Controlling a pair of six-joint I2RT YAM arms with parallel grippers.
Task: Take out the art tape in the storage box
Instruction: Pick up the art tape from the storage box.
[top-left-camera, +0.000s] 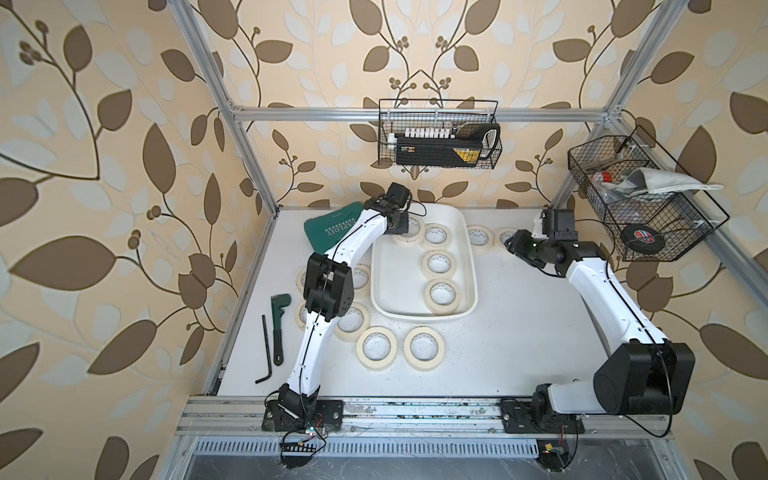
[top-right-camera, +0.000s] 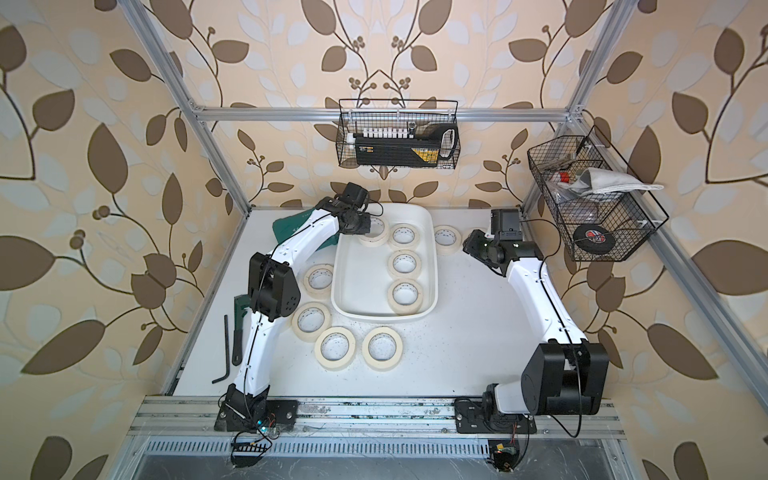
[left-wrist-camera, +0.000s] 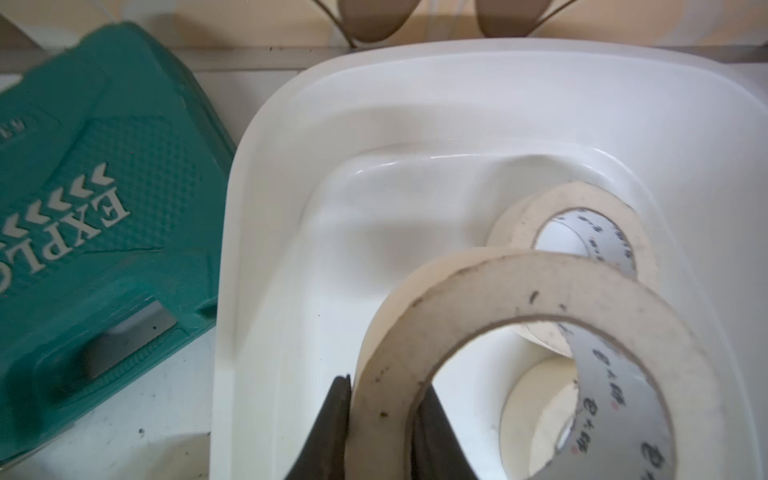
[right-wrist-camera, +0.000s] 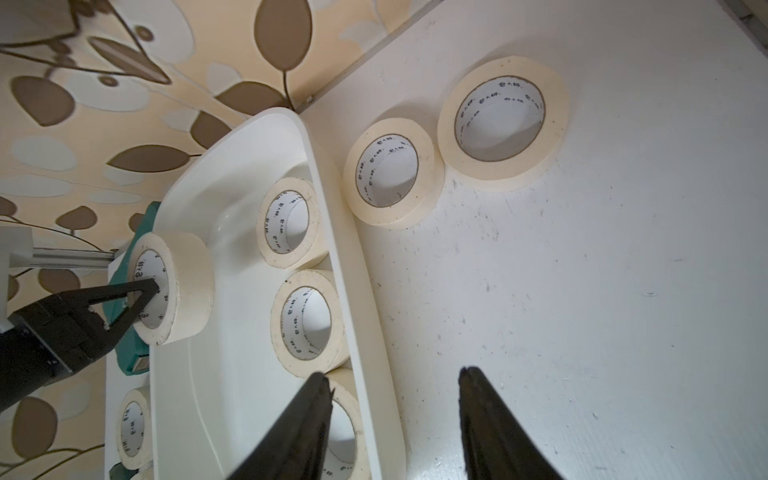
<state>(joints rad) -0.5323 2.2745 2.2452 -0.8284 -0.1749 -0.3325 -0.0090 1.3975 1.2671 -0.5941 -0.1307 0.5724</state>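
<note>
The white storage box (top-left-camera: 398, 276) (top-right-camera: 360, 276) lies at the back middle of the table. My left gripper (left-wrist-camera: 386, 384) (top-left-camera: 402, 235) is shut on the wall of one cream art tape roll (left-wrist-camera: 519, 282) (right-wrist-camera: 189, 266) at the box's far left corner. One finger is inside the core and one outside, and the roll is tipped up off the box floor. Three more rolls lie flat in the box (top-left-camera: 437, 235) (top-left-camera: 439, 264) (top-left-camera: 441, 296). My right gripper (right-wrist-camera: 395, 372) (top-left-camera: 508, 245) is open and holds nothing, hanging over the table just right of the box.
Several rolls lie on the table left of and in front of the box (top-left-camera: 377, 347), and two to its right at the back (right-wrist-camera: 390, 172) (right-wrist-camera: 500, 118). A green tool case (left-wrist-camera: 91, 232) touches the box's left side. A pipe wrench (top-left-camera: 279, 324) and hex key (top-left-camera: 266, 353) lie far left. Wire baskets (top-left-camera: 438, 137) (top-left-camera: 640, 199) hang on the frame.
</note>
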